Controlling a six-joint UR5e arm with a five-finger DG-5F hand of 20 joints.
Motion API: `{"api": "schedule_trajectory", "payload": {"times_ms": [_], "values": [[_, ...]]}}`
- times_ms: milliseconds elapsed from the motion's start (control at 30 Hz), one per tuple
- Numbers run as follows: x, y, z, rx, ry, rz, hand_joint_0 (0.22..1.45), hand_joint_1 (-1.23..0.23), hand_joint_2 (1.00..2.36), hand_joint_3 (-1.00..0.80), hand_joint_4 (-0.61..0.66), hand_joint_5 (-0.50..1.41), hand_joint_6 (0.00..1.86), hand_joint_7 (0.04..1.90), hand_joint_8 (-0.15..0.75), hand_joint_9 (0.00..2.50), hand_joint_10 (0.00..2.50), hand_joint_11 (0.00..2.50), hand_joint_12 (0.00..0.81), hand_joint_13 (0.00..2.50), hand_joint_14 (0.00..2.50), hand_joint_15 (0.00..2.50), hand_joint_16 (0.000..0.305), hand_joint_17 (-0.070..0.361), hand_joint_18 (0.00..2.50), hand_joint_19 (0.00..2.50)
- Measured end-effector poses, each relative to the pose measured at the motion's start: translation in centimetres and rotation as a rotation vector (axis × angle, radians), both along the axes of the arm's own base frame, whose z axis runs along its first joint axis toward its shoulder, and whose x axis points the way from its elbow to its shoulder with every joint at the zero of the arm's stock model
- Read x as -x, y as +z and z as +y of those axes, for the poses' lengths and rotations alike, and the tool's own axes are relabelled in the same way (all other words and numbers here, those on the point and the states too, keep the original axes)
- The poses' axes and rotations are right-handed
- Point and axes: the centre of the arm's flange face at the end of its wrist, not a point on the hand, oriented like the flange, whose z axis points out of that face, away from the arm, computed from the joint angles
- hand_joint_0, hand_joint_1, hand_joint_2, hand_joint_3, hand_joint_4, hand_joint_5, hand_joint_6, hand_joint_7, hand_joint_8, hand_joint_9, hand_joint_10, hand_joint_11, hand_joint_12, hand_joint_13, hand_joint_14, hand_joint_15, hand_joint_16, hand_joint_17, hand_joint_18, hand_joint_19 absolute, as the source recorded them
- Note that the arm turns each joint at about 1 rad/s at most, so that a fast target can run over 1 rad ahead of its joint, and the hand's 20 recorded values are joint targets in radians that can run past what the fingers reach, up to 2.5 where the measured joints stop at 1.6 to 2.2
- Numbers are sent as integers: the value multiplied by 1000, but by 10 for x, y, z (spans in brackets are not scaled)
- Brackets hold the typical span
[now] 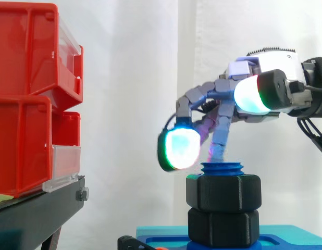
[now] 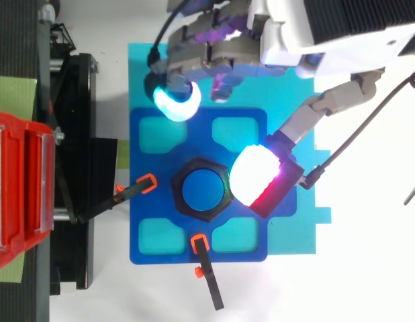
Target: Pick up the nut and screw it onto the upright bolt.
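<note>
Hand (image 1: 275, 65) comes in from the right on the side cam, sitting above the bolt (image 1: 222, 167). Fingers are spread wide and loose, gripping nothing. One glowing pad (image 1: 179, 148) hangs just left of the bolt's top, its lower edge about level w/ the thread end. Another pad (image 1: 252, 94) is higher up and to the right, well clear of the nut (image 1: 223, 192). A thin finger points down just behind the bolt top; can't tell if it touches.

Nut is on the bolt already, black hex, a few blue threads showing above it. It sits directly on a 2nd nut (image 1: 222, 227), same look, stacked flush below. Bolt stands upright.

Top cam: hand (image 2: 328, 27) enters from the upper right. Nut (image 2: 179, 176) rings the blue bolt end (image 2: 202, 191) at the centre of the blue plate (image 2: 144, 154), which lies on a cyan base (image 2: 295, 67). White-red pad (image 2: 258, 176) overlaps the nut's right edge from this angle, but per side cam it's above it, not in contact. Cyan pad (image 2: 174, 99) is over the plate's upper left corner, apart from the nut.

Two orange-tipped clamps, one left (image 2: 146, 183) and one at the bottom (image 2: 201, 243), bear on the plate near the nut. Red bins (image 1: 25, 104) on the black stand (image 1: 41, 208) are off to the left, well apart from the hand.
</note>
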Motion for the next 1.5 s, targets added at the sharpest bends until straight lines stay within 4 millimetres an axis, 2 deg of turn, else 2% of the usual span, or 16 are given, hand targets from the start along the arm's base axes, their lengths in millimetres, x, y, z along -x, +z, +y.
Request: {"api": "schedule_trajectory", "payload": {"times_ms": [133, 367, 733, 1133, 1267, 1500], "values": [[-4, 4, 4, 7, 11, -33, 414, -257, 1000, -500, 140, -173, 502, 667, 283, 732, 0, 0, 427, 346, 0, 0, 65, 146, 110, 12], [-8, 5, 20, -5, 29, -43, 420, -224, 1000, -500, 100, -159, 501, 618, 271, 724, 0, 0, 410, 305, 0, 0, 64, 145, 52, 0], [-7, -18, 47, -27, 35, -19, 421, -210, 1000, -500, 118, -150, 501, 635, 276, 685, 0, 0, 414, 292, 0, 0, 64, 144, 36, 0], [-6, -29, 54, -28, 32, -28, 423, -195, 1000, -500, 134, -144, 502, 664, 285, 674, 0, 0, 416, 303, 0, 0, 64, 144, 46, 2], [-5, -34, 56, -28, 35, -24, 425, -101, 1000, -500, 146, -141, 502, 673, 286, 682, 0, 0, 417, 305, 0, 0, 64, 144, 47, 3], [-3, -42, 60, -30, 39, -21, 429, -84, 1000, -500, 161, -135, 502, 701, 288, 684, 0, 0, 418, 314, 0, 0, 64, 143, 61, 16]]}}
